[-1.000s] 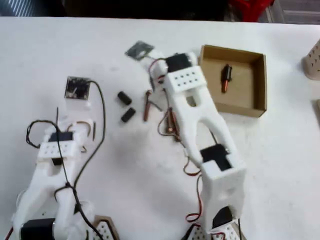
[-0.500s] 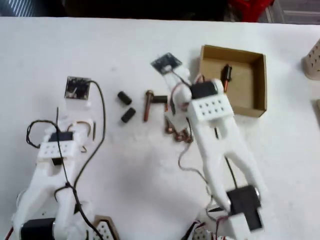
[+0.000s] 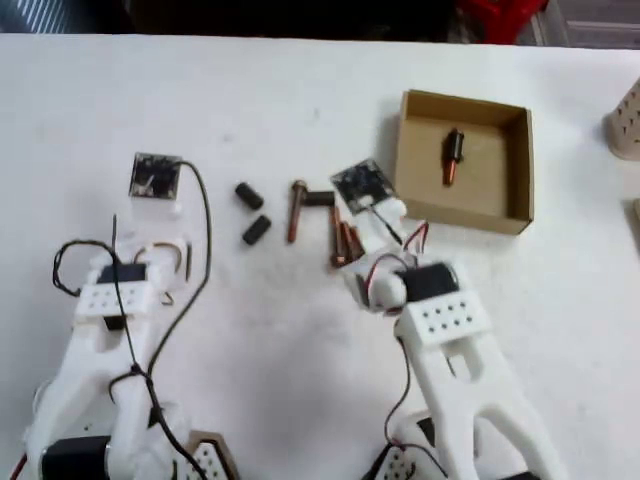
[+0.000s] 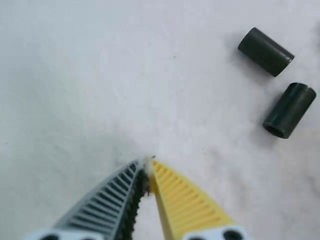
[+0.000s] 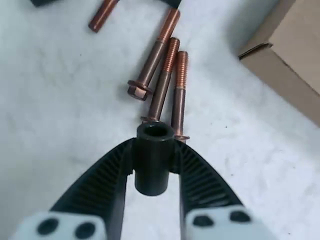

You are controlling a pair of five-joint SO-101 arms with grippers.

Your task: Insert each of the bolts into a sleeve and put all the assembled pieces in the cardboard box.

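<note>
White matte table (image 3: 300,90) carries everything. Mid-table, the right gripper (image 5: 153,149) clamps a smooth black cylindrical sleeve (image 5: 152,172) just beside three threaded copper bolts (image 5: 163,82). Ribbed tips pressed together, the left gripper (image 4: 149,167) is empty, with two loose sleeves (image 4: 265,51) near it. Toward the far right corner, the cardboard box (image 3: 497,195) holds one sleeved bolt (image 3: 452,155).

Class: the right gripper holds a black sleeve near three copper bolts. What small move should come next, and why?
Probably the right gripper should carry its sleeve to the left: the right gripper is shut on the black sleeve, bore showing, while the left is shut on nothing beside two loose sleeves.
</note>
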